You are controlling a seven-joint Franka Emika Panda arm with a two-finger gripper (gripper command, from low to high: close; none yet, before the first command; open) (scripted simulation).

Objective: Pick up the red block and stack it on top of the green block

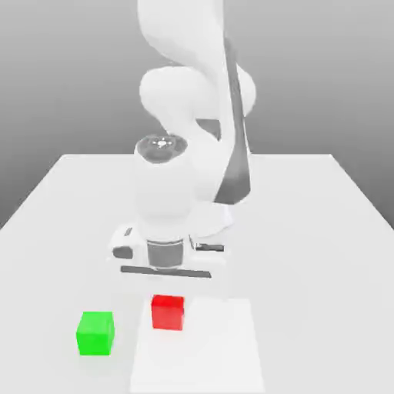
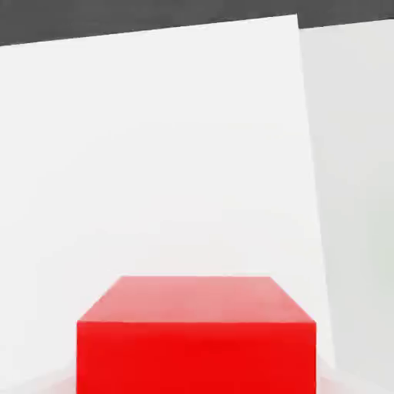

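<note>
Red block (image 1: 168,312) is held above the white bench (image 1: 323,231), near the front edge in the exterior view, over a lighter rectangular patch (image 1: 223,346) of the surface. We see it upright, with its top face level and one side face turned toward the camera. We find the green block (image 1: 95,332) on the bench toward the exterior view's left of the red block, slightly nearer the camera, with a clear gap between the two; they do not touch.

We locate the white arm (image 1: 192,100) rising from behind and bending down over the bench, with its hand (image 1: 165,231) low just above the red block in the exterior view. We cannot make out the fingers of the pincer in that view, as the hand body hides them; we take the pincer as clenched on the red block.

In the hand view, we see the red block (image 2: 196,338) close to the camera, held above the pale patch (image 2: 154,154), with a strip of the slightly greyer bench (image 2: 354,192) beside it
</note>
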